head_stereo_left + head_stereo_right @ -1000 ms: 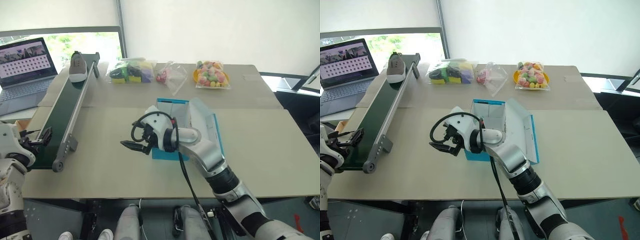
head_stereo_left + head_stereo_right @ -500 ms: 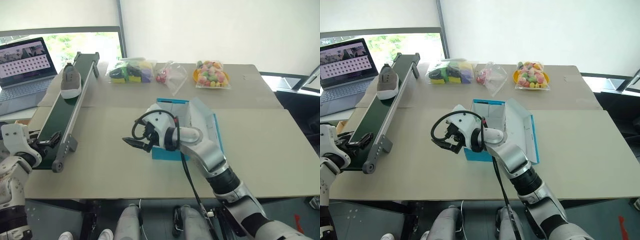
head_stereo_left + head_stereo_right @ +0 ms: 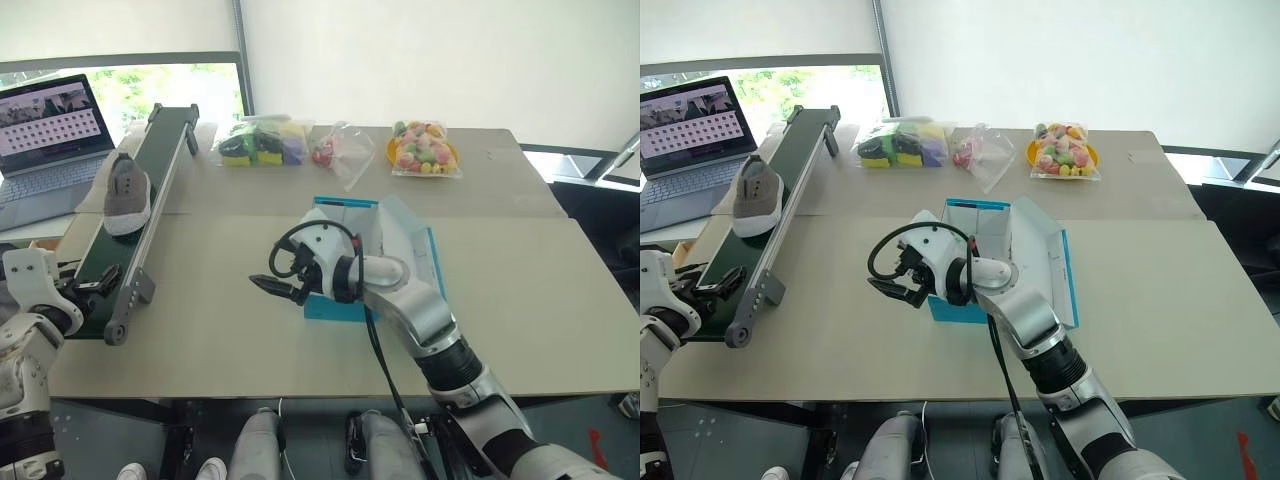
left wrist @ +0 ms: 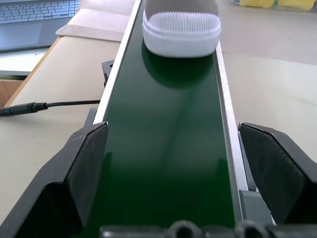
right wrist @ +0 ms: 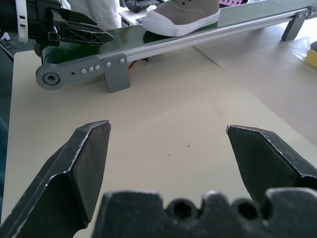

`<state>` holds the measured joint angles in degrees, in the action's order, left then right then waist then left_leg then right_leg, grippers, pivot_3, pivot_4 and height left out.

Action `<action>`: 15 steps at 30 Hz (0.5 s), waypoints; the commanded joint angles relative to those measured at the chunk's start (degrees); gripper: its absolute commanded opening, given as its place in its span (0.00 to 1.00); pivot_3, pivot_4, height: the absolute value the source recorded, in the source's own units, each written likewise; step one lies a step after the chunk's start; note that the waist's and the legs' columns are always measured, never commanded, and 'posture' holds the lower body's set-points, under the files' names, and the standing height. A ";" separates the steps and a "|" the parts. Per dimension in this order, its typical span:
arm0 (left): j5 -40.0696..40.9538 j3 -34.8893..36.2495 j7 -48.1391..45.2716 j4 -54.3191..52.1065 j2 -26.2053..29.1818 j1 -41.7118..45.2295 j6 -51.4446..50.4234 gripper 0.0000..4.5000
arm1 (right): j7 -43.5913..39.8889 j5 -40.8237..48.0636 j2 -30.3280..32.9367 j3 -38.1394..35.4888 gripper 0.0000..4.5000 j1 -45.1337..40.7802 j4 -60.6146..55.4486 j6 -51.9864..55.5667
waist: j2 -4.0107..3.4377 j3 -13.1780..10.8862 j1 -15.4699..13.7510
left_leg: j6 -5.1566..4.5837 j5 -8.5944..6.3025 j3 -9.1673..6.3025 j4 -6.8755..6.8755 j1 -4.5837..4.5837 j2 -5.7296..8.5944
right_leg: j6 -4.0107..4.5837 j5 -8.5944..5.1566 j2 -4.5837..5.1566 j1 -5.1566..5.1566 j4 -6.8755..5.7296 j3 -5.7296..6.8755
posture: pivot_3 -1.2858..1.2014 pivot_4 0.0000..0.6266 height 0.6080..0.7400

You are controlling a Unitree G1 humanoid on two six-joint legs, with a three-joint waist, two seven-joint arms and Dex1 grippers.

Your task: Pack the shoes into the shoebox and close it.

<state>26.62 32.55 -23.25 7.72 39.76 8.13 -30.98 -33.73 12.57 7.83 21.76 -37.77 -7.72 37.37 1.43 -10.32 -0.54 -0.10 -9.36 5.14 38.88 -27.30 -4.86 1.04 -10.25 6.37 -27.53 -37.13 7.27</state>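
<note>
Riding toe-first down the dark green conveyor belt (image 3: 120, 240), one grey low-top sneaker with a pale whitish sole (image 3: 126, 195) sits about midway along it, well apart from the bright blue rectangular cardboard shoebox (image 3: 345, 262). The shoebox stands open at mid-table, its white inside showing and its hinged lid (image 3: 408, 255) thrown back to the right. I see just one shoe, and it is not yet in hand.

I hold the left gripper (image 4: 173, 171) at the low end of the belt, jaws spread wide and empty, fingers over the belt, the shoe's ribbed toe cap facing it. The right gripper (image 5: 168, 163) hangs over bare table just left of the shoebox, jaws likewise wide and empty, pointing toward the belt.

Procedure for the step in hand, as I judge it:
1. Keep the left jaws centred on the belt line; do not close before the toe lies between the fingers.
2. Grip across the sole sides, not the soft upper, which would likely collapse and slip.
3. Lift clear of the silver rail before swinging toward the shoebox.
4. Keep the right gripper off the box wall, so the box does not shift.

Writing: black markings on the box cannot be read. The open laptop (image 3: 45, 140) shows a grid of small pictures, with no legible text.
</note>
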 commanded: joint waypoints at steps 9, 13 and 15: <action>-1.08 -0.57 -0.27 1.39 1.25 1.86 0.50 1.00 | 0.38 0.81 -1.11 -1.76 0.98 -0.40 -2.64 -0.14 | 0.00 0.00 -0.02 | 0.00 0.00 -0.01 0.00 0.00 0.00 | 0.00 0.00 0.00 0.00 0.00 0.01 | 0.52 0.24 0.55; -1.63 -3.01 -0.78 2.04 0.90 2.87 -1.23 1.00 | 0.63 0.99 -1.26 -2.28 0.98 -0.55 -3.08 0.19 | 0.00 0.00 -0.11 | 0.00 0.00 -0.01 0.01 0.00 0.01 | 0.00 0.00 0.00 0.03 0.00 0.01 | 0.52 0.24 0.55; -1.38 -3.24 -0.79 1.84 0.31 3.32 -1.13 0.88 | 0.73 1.26 -1.33 -2.78 1.00 -0.69 -3.51 0.52 | 0.00 0.00 -0.14 | 0.00 0.00 -0.01 0.01 0.00 0.02 | 0.00 0.00 0.00 0.03 0.00 0.00 | 0.52 0.24 0.55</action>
<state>24.93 29.59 -23.41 10.63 39.81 10.67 -31.81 -33.49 12.58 7.15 20.98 -37.65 -8.16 37.65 1.43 -10.32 -0.67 -0.10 -9.36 5.13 38.88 -27.30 -4.84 1.04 -10.24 6.38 -27.50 -37.14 7.27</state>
